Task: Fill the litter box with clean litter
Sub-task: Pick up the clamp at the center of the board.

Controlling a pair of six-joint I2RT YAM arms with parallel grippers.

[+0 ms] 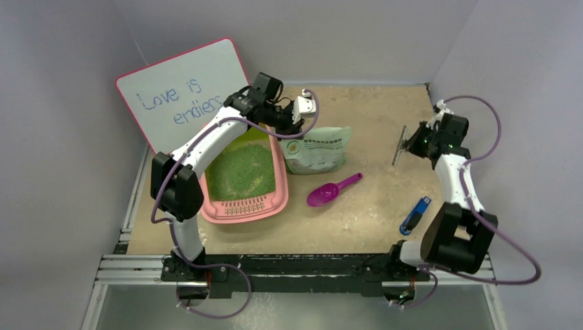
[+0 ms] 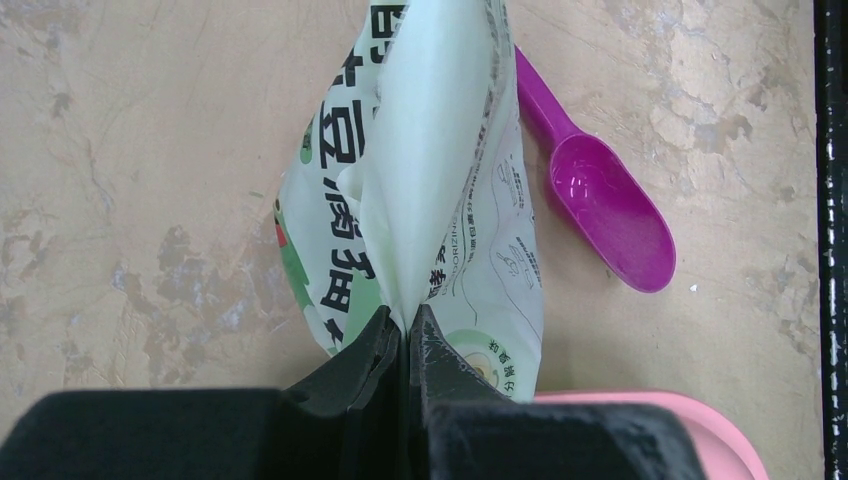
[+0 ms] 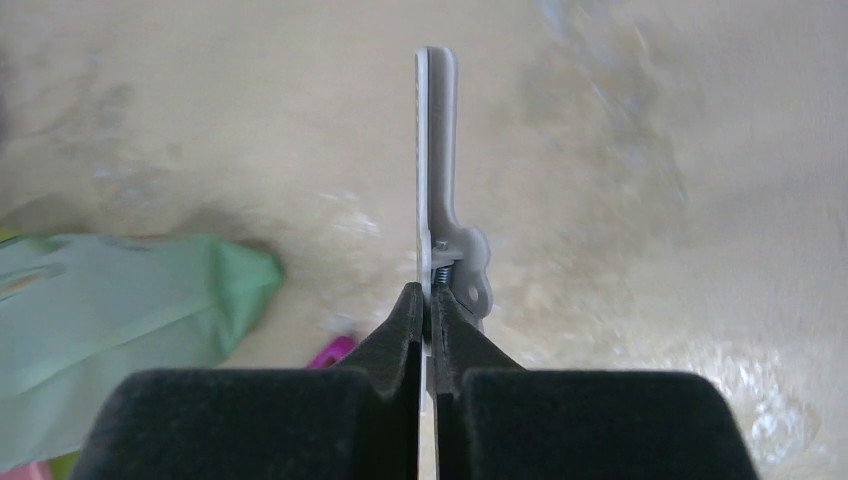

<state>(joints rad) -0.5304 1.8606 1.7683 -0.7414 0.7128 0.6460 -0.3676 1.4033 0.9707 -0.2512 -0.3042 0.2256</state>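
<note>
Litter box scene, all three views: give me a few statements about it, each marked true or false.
1. The left claw is shut on an edge of the printed bag. True.
2. The right claw is open and holds nothing. False: it is shut on a gray clip.
3. The litter box has green litter in it. True.
4. The purple scoop lies inside the litter box. False: it lies on the table, to the right of the box and near the bag.
</note>
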